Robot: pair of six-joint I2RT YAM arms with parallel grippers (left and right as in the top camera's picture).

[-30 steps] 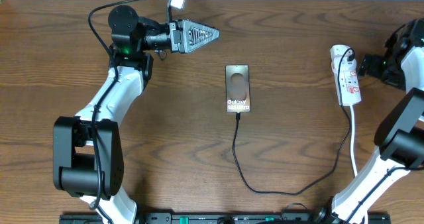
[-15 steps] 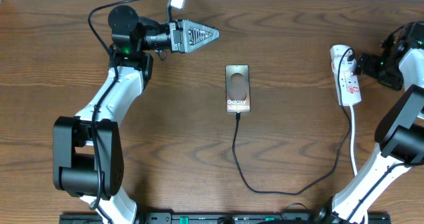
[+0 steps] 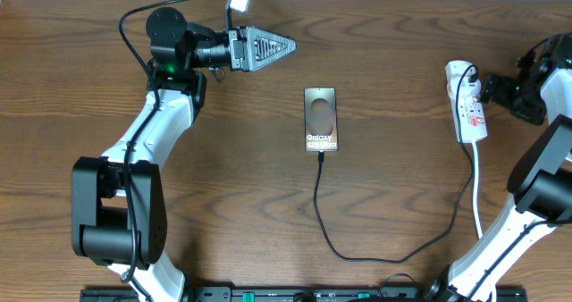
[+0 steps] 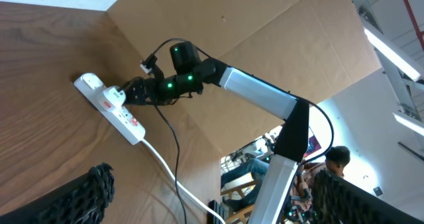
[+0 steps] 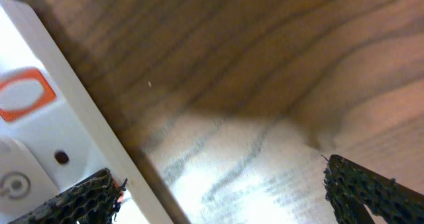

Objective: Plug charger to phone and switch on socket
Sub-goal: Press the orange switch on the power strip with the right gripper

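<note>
The phone (image 3: 320, 119) lies flat mid-table. The charger (image 3: 323, 213), a thin black cable, has its tip at the phone's near edge, loops toward the front, then rises to a black plug on the socket (image 3: 467, 105). The socket also shows in the left wrist view (image 4: 109, 108) and in the right wrist view (image 5: 40, 138), with a red-rimmed switch (image 5: 23, 91). My right gripper (image 3: 493, 88) is open just right of the socket; in its wrist view (image 5: 225, 191) one finger overlaps the socket's edge. My left gripper (image 3: 268, 46) is open and empty beyond the phone and a little to its left, also shown in its own wrist view (image 4: 218, 201).
The socket's white cord (image 3: 476, 195) runs toward the front right beside the right arm's base. A brown cardboard wall (image 4: 265, 45) stands beyond the table's right side. The left arm (image 3: 134, 159) spans the left of the wooden table.
The right gripper has shifted slightly beside the socket. The left arm, phone and cable have not moved.
</note>
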